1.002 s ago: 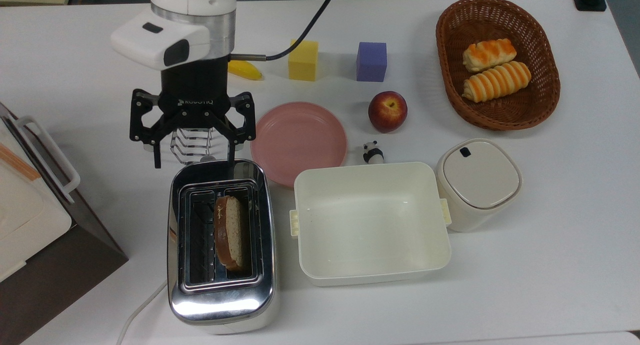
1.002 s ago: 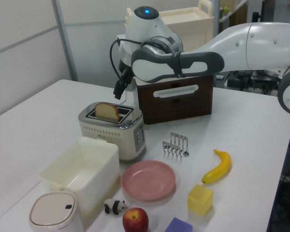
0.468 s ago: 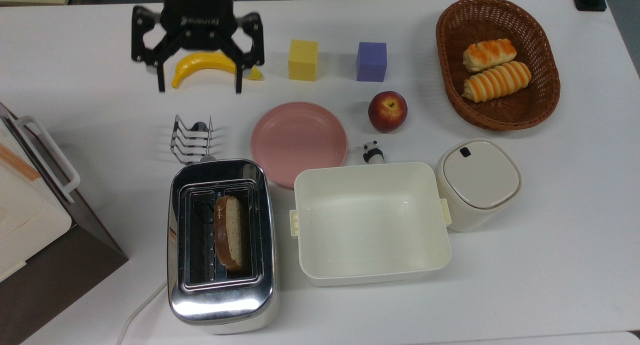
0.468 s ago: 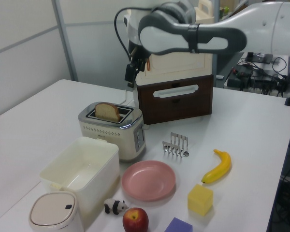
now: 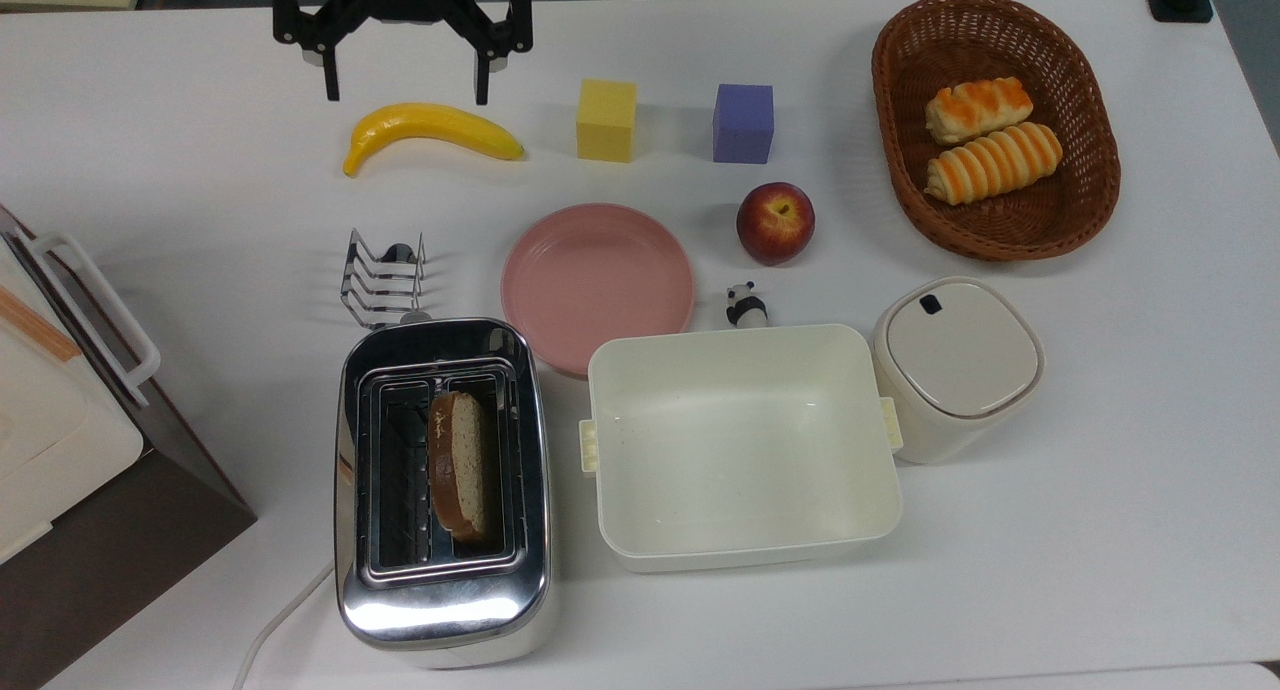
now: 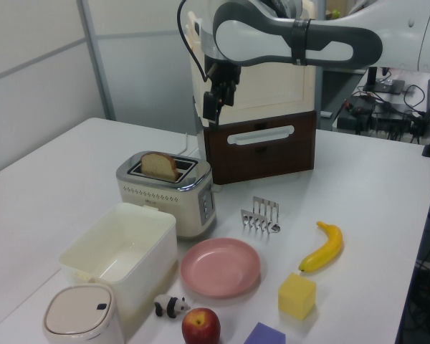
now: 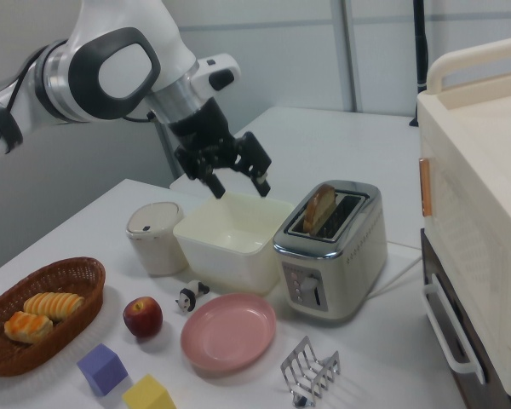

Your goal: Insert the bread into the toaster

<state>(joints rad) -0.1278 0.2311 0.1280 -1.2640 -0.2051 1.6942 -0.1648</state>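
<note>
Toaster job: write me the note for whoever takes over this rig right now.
End effector: open, empty, raised well clear of the table; in the top view it sits beyond the banana.
Bread: standing upright in one slot of the toaster, its top edge still above the rim; the other slot is empty.
Done: bread placed and released.
Left: likely nothing for placement; pressing the lever is not shown as done.
</note>
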